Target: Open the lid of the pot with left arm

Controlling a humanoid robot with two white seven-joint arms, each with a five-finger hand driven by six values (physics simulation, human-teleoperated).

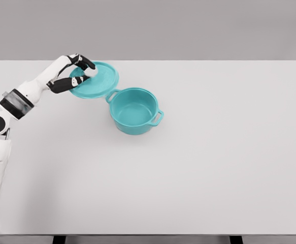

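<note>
A teal pot [134, 111] stands uncovered on the white table [214, 152], its two side handles showing and its inside bare. Its round teal lid [99, 81] is off the pot, up and to the left of it, tilted slightly. My left hand [81, 72] is curled over the lid's left part, dark fingers [66, 85] wrapped around the white knob, which shows between them. Whether the lid's lower edge touches the table, I cannot tell. The left arm comes in from the lower left.
The white table stretches wide to the right and front of the pot. A grey wall lies behind the table's far edge. Dark table legs show at the bottom edge.
</note>
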